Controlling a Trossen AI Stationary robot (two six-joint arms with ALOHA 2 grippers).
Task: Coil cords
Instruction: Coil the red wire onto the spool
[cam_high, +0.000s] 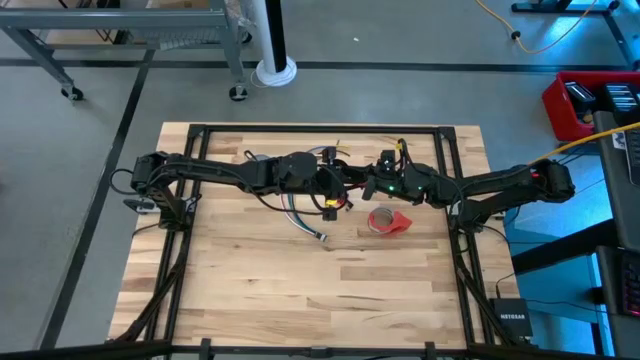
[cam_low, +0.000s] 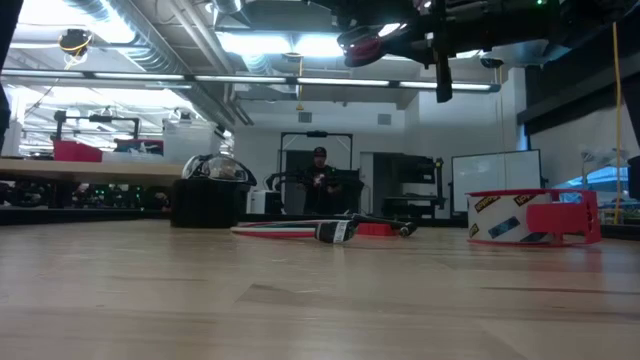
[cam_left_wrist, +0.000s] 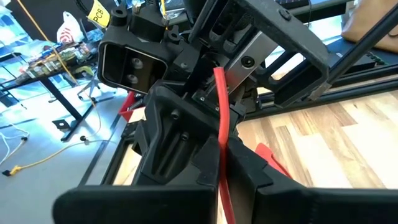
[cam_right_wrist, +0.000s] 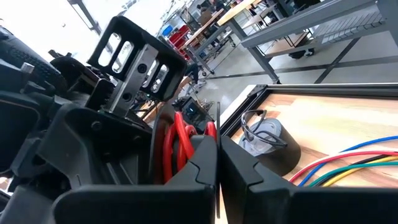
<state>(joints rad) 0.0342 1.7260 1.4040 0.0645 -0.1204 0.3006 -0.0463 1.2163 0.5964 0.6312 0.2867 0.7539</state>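
Left end effector (cam_left_wrist: 217, 168) is clamped on a red cord (cam_left_wrist: 221, 118); right end effector (cam_right_wrist: 217, 158) pinches black-and-red coil (cam_right_wrist: 177, 146) above the tabletop (cam_high: 300, 290).

Desk (cam_high: 300, 290): light wood planks, black frame around its edges. Red tape roll (cam_high: 388, 221) lies flat just right of frame centre in the high view; low view shows it at right, white printed band on its side. Red bin (cam_high: 585, 105) at right edge. White post base (cam_high: 274, 71) on grey floor, upper centre. 1 person (cam_low: 320, 180) stands far back in the low view.
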